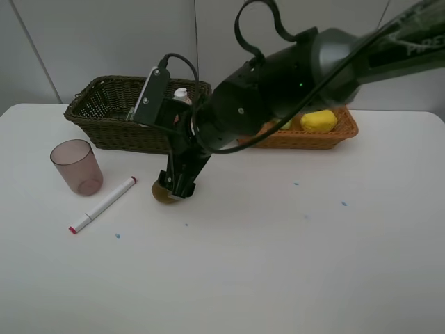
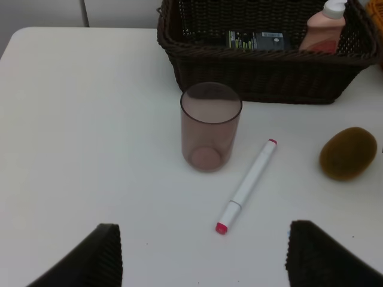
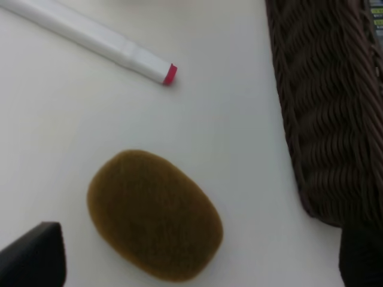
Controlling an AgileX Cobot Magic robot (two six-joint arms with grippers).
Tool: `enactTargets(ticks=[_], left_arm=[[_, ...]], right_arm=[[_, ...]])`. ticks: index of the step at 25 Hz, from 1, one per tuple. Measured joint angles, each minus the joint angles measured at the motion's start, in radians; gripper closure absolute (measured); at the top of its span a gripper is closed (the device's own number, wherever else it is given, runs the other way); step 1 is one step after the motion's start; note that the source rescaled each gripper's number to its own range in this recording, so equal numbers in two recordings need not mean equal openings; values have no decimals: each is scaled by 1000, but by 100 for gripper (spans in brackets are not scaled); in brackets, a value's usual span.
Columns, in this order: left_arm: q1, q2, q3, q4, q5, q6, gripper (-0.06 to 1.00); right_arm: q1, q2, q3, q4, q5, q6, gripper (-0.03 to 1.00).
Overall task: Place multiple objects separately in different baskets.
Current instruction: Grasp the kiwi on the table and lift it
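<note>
While right fingers (image 3: 33, 257) stand apart, kiwi (image 3: 154, 215) below

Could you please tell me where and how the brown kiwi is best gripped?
Probably across its narrower middle, from straight above: the kiwi lies on its side on the table, clear of the marker and dark basket, with the open right gripper hovering over it.

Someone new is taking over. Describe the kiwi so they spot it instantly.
Find the dark wicker basket at the back left of the table. Just in front of it, right of the marker, the kiwi lies under the open right gripper. It is the only brown, fuzzy oval; its neighbours are a slim white stick and a see-through cup.
</note>
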Motion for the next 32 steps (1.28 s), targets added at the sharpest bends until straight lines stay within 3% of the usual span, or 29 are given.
enactTargets(ticks=[32], left_arm=[[0,0,0,0,0,0,20]], right_arm=[[12,171,0,-11,-131,0,-3]])
